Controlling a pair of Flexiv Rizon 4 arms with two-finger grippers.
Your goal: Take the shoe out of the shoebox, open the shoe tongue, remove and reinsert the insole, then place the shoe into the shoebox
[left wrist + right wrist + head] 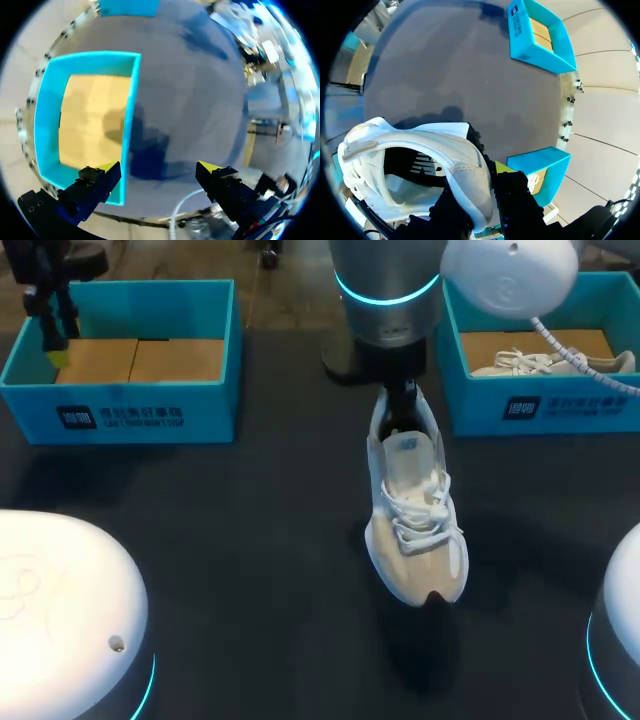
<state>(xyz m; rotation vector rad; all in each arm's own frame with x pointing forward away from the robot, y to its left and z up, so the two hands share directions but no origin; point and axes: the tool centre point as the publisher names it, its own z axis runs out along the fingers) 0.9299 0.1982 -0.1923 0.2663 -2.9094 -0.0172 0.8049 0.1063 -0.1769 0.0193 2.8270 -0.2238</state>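
Now the right hand is clamped on the heel of the white shoe, holding it over the dark surface between the left shoebox and the right shoebox, while the left hand hovers wide open and empty above the left shoebox's edge.

1. A dark, matte table spans the scene from left to right and from near to far.
2. Its surface is plain and even.
3. Soft-edged shadows lie across its middle and right.
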